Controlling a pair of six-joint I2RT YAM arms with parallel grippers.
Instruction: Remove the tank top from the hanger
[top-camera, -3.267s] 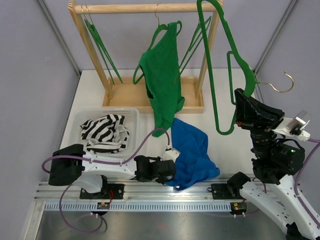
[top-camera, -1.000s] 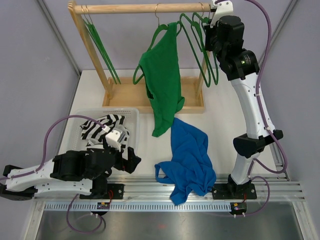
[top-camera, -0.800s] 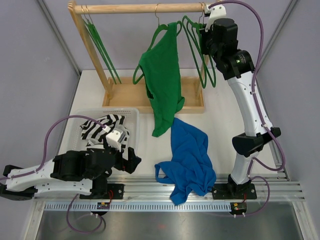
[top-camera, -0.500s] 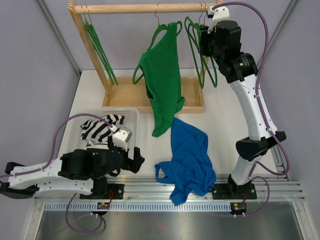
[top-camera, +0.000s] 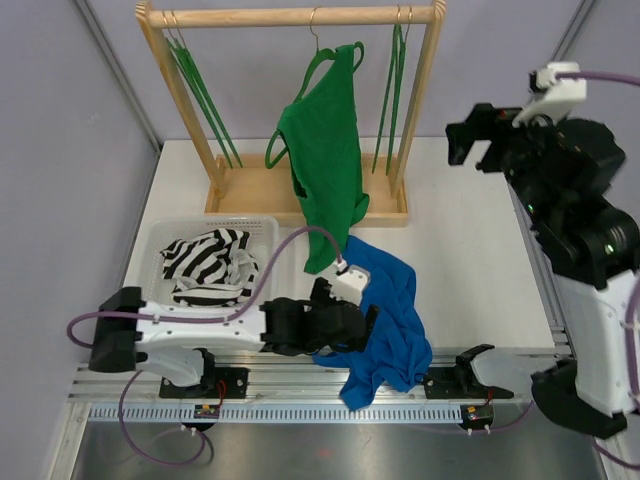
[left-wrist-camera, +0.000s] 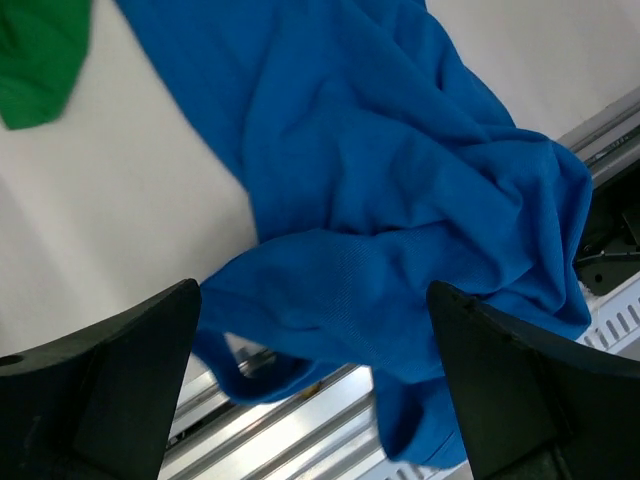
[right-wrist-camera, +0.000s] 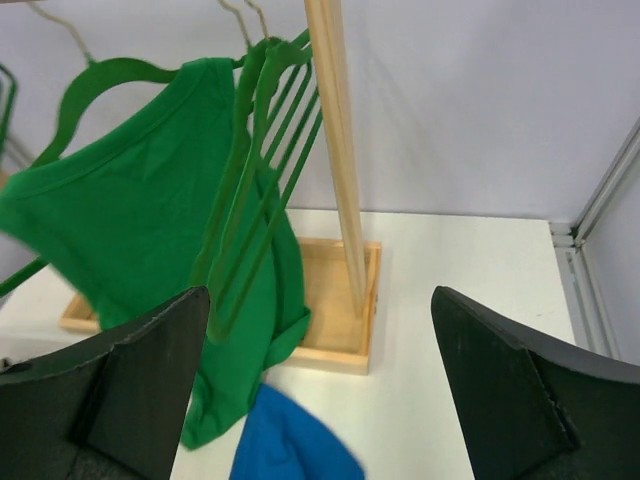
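A green tank top (top-camera: 325, 160) hangs from one strap on a green hanger (top-camera: 318, 68) at the middle of the wooden rack; the right wrist view shows the tank top (right-wrist-camera: 130, 230) at the left. My right gripper (top-camera: 478, 138) is open and empty in the air, to the right of the rack and apart from it, its fingers (right-wrist-camera: 130, 390) wide. My left gripper (top-camera: 352, 318) is open and low over a crumpled blue garment (top-camera: 385, 300) on the table. Blue cloth (left-wrist-camera: 380, 180) fills the left wrist view and lies below the left gripper (left-wrist-camera: 312, 295).
The wooden rack (top-camera: 290, 15) carries empty green hangers at its left end (top-camera: 200, 90) and right end (top-camera: 395, 80). A white basket (top-camera: 262, 225) with a striped garment (top-camera: 210, 262) stands at the left. A metal rail (top-camera: 330, 388) runs along the near edge.
My right gripper opened, left an empty hanger on the rack's right end and pulled away to the right. The left arm swung right, over the blue garment.
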